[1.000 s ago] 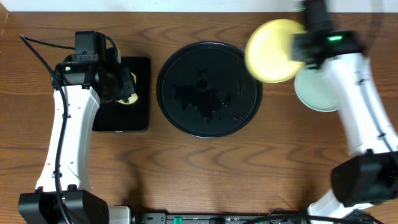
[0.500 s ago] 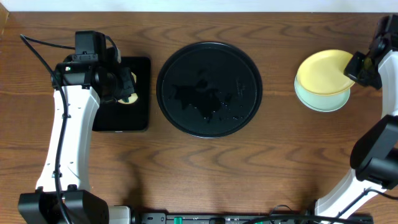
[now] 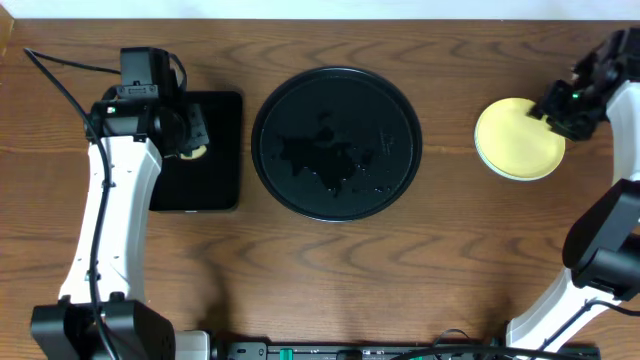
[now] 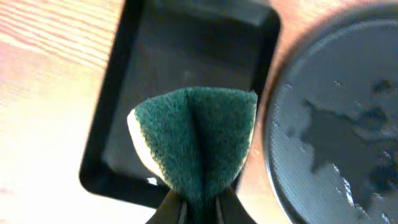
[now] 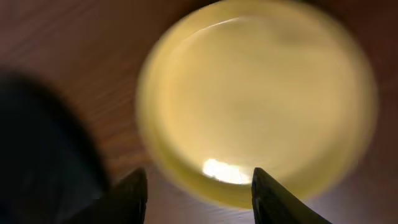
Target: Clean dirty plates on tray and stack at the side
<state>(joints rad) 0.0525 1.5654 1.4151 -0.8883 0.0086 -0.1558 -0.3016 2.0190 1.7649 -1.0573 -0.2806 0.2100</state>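
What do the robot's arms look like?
The left arm and right arm are smooth white tubes with chunky black joints. A thin black cable loops off the left one. The left end effector and right end effector are black, and a tiny green light glows by the right one.

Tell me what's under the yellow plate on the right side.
A sliver of a pale green plate shows beneath the yellow plate. How many plates are stacked below it is covered.

Brown wood-grain table (image 3: 330,270); pale strip (image 3: 300,8) along far edge.
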